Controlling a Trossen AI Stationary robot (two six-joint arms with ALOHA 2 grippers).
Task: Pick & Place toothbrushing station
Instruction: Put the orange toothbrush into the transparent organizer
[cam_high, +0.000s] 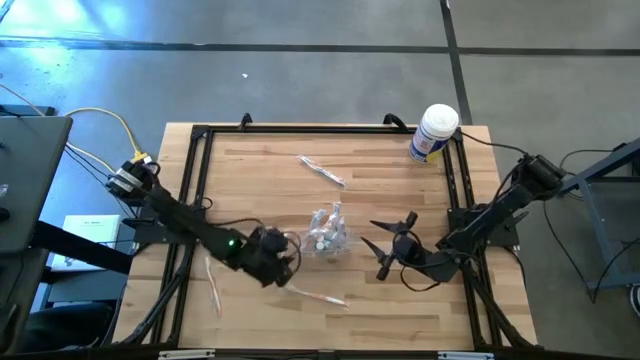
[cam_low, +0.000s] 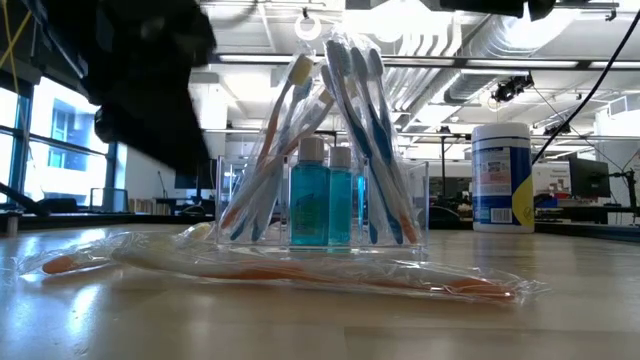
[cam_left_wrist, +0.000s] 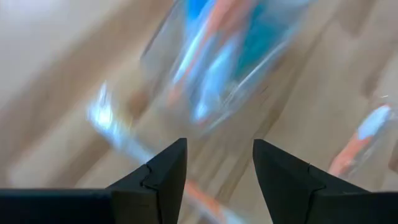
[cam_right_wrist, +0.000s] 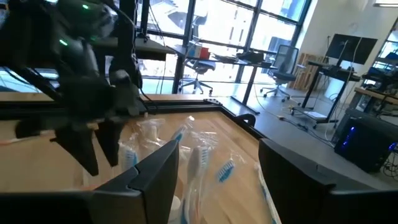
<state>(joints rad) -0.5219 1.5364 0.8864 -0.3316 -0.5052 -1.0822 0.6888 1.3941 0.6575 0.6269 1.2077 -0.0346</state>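
1 clear toothbrushing station (cam_high: 328, 236) stands upright near the middle of the wooden table (cam_high: 260, 170), holding several toothbrushes and 2 small blue bottles (cam_low: 322, 195) (the brush heads lean together at the top). Neither gripper touches it. The left gripper (cam_high: 287, 266) sits just beside it on its left, jaws spread with nothing between them. The right gripper (cam_high: 388, 243) is near its other side, fingers splayed wide and empty. 1 wrapped toothbrush (cam_low: 300, 270) lies flat in front of the station, another (cam_high: 322, 171) behind it. A white canister (cam_high: 434, 132) stands at the table's far right corner.
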